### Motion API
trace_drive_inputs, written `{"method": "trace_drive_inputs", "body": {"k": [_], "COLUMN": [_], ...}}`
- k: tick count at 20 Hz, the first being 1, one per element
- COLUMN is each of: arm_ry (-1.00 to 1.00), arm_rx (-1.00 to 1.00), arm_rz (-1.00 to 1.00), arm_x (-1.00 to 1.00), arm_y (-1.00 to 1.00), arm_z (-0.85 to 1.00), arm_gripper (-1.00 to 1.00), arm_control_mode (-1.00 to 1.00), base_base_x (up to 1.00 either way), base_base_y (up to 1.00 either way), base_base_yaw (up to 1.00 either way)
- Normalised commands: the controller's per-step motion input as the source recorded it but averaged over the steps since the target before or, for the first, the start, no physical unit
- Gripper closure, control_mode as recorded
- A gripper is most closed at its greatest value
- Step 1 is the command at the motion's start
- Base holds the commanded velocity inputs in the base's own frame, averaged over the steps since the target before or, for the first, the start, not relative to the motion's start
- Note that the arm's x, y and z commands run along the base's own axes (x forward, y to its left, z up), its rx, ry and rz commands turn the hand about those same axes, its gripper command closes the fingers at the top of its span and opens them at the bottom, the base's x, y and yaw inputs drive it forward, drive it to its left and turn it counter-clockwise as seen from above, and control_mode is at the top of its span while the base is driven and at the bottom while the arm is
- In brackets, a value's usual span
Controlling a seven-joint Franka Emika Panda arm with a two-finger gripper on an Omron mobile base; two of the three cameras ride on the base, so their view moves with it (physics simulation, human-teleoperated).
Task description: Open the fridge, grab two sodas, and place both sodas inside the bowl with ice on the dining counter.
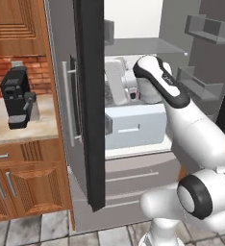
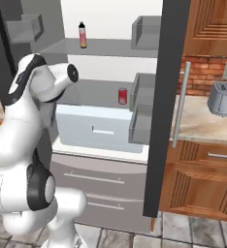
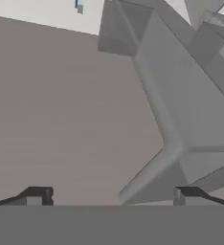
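Note:
The fridge (image 2: 101, 92) stands with both doors swung wide, white inside with grey shelves. A red soda (image 2: 122, 96) stands on the middle shelf near the right door. A pale pink soda with a dark top (image 2: 82, 35) stands on the shelf above. My arm reaches into the fridge at middle-shelf height, with the white hand (image 1: 117, 84) left of the red soda. In the hand view my gripper (image 3: 111, 196) is open, with nothing between its fingertips (image 3: 35, 195). The bowl and the dining counter are out of view.
The dark-edged left door (image 1: 90, 105) and right door (image 2: 164, 106) flank the arm, with grey door bins (image 2: 145, 30) on them. A pale drawer (image 1: 133, 126) sits under the shelf. A coffee machine (image 1: 17, 98) and a toaster (image 2: 222, 98) stand on the wall counters.

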Motion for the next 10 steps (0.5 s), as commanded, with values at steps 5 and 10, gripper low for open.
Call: {"method": "trace_drive_inputs", "body": {"k": [5, 10], "arm_ry": [-0.03, -0.01], "arm_rx": [-0.10, -0.07], "arm_rz": [0.07, 0.05], "arm_x": [-0.10, -0.02], "arm_y": [1.00, 0.99], "arm_z": [-0.21, -0.20], "arm_gripper": [-1.00, -1.00], "arm_control_mode": [-1.00, -1.00], "base_base_x": [0.00, 0.00], "base_base_y": [0.00, 0.00], "base_base_yaw": [0.00, 0.00]}}
